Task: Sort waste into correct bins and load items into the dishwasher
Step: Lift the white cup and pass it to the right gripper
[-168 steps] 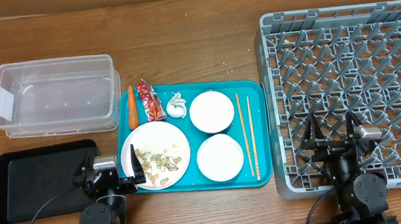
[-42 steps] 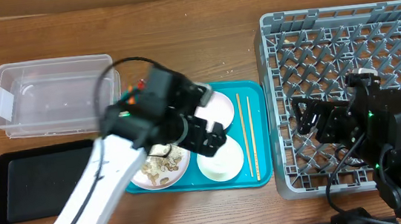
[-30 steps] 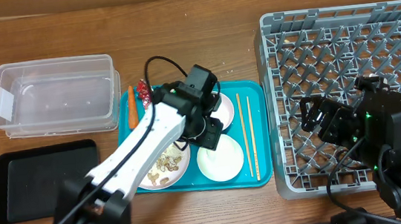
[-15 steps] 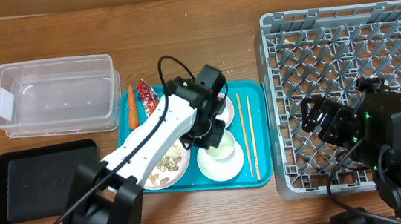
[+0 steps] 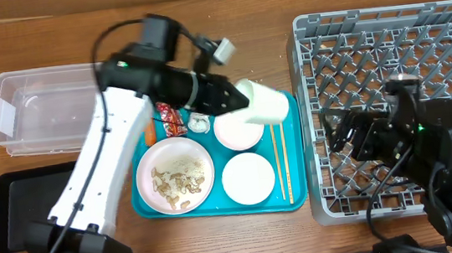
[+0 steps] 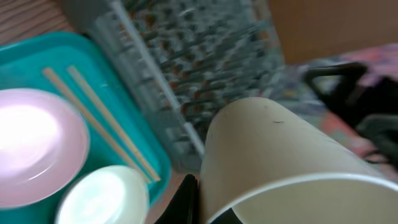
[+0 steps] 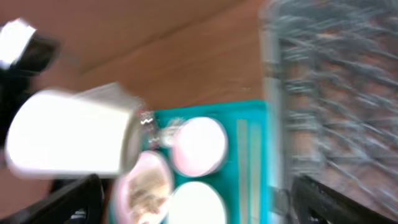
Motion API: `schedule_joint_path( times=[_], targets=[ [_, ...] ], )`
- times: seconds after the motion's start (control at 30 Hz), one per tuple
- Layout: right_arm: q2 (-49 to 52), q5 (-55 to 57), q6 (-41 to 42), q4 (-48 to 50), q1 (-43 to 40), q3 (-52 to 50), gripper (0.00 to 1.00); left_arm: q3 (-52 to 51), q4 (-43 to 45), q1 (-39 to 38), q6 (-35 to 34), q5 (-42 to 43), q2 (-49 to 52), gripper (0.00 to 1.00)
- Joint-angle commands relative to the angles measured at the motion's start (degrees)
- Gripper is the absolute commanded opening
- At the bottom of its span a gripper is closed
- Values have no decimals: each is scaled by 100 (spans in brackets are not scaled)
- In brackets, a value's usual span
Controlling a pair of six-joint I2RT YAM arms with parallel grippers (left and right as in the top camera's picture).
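My left gripper (image 5: 238, 98) is shut on the rim of a white cup-shaped bowl (image 5: 263, 100) and holds it tilted on its side above the teal tray's (image 5: 296, 195) back right corner. In the left wrist view one finger (image 6: 189, 200) presses the outside wall of the held bowl (image 6: 273, 155). Two white bowls (image 5: 237, 131) (image 5: 248, 177) stand on the tray beside the chopsticks (image 5: 280, 159). The plate (image 5: 175, 174) carries beige scraps. The red wrapper (image 5: 171, 118), the tissue (image 5: 199, 122) and a bit of carrot (image 5: 150, 135) lie at the tray's back left. My right gripper (image 5: 347, 135) hangs open over the grey rack (image 5: 402, 40).
The clear tub (image 5: 48, 111) stands at the back left with the black tray (image 5: 24, 207) in front of it. My left arm crosses above the tub's right end and the tray's left side. The rack fills the right side of the table.
My left gripper has shut on a white bowl at the front of the tray and lifted it up and back, tilting it. The right arm has risen and shifted.
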Motion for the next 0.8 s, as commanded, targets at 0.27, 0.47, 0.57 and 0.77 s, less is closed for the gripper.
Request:
schedule_joint_path(
  times=[0.27, 0.47, 0.57, 0.77],
  targets=[
    [197, -3298, -815, 1080, -7, 157, 99, 50, 7, -280, 518, 2533, 35, 4],
    [398, -3884, -815, 1390, -7, 157, 88, 50, 155, -566, 516, 2575, 35, 4],
    [452, -4002, -813, 1355, -7, 157, 75, 50, 219, -621, 514, 2575, 35, 4],
    [439, -3969, -813, 1386, -7, 157, 68, 50, 245, -616, 514, 2564, 35, 60]
  ],
)
